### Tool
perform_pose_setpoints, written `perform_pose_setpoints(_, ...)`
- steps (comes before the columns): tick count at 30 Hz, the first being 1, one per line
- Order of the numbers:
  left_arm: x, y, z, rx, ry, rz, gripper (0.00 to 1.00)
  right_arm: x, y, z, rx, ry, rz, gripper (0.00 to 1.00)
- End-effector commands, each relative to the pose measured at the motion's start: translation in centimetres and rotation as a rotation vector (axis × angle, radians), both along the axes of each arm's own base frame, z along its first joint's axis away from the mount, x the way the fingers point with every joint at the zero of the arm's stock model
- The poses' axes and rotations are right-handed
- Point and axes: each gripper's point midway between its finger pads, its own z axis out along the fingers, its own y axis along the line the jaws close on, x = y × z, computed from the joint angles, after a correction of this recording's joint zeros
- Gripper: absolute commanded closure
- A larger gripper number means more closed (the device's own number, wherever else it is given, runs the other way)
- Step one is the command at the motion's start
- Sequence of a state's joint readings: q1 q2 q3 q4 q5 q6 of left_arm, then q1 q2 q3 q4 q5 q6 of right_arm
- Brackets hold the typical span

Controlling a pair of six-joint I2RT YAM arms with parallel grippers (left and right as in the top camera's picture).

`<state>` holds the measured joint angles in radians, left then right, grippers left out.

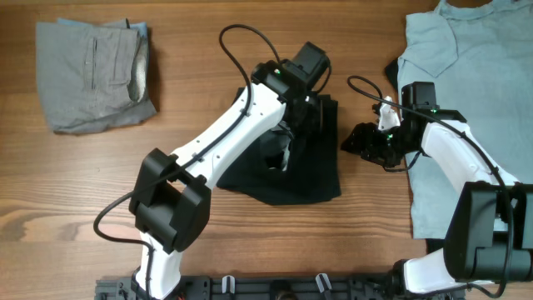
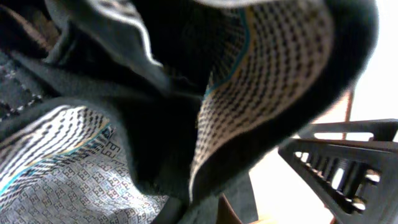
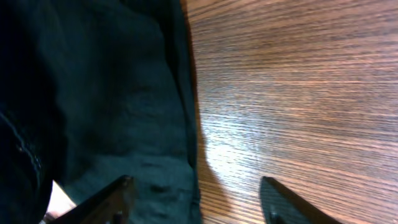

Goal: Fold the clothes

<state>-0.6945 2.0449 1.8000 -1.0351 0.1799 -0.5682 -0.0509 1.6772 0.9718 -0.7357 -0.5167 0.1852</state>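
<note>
Black shorts [image 1: 293, 182]: mid-worktop, a dark heap that is not flat. The upper part is bunched and raised.
Pocket lining [image 2: 267, 81]: pale patterned cloth, turned outward right against the left wrist camera. We judge that lifting the shorts has spilled a pocket open.
Left gripper [image 1: 291, 127]: closed, at the top of the shorts. We read it as pinching the black cloth, since fabric drapes across its lens. It is held high, likely to free a leg or carry an edge over.
Right gripper [image 3: 199, 193]: fingers apart and low, one over the shorts' right hem and one over bare wood. It holds nothing. We think it is placed to pin or take that edge.
Grey garment [image 1: 96, 75]: folded at the far left, well apart from the shorts. It looks done.
Light blue T-shirt [image 1: 441, 92]: spread at the right and unfolded, waiting its turn.
Worktop [image 1: 67, 208]: wood, bare between the garments.
Stage: early in the shorts' fold, by our judgement.
</note>
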Motion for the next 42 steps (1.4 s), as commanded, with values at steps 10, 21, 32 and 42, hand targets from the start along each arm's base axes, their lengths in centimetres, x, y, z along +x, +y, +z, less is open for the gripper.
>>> perform_pose_setpoints(10, -0.1, -1.4, 0.8, -0.054, 0.003, 0.021, 0.96, -0.3, -0.4, -1.8, -0.041, -0.004, -0.028, 0.96)
perform_pose_setpoints(21, -0.3, -1.4, 1.2, -0.064, 0.009, 0.017, 0.96, -1.3, 1.7, -4.2, 0.071, -0.027, 0.003, 0.95)
perform_pose_setpoints(32, -0.6, -1.7, 1.5, -0.082, 0.016, 0.009, 0.96, -1.4, 4.0, -3.1, 0.220, -0.116, 0.116, 0.96)
perform_pose_setpoints(42, 0.4, -0.3, 3.2, -0.091, -0.022, 0.038, 0.96, -0.2, 3.4, -3.0, 0.210, -0.116, 0.032, 0.96)
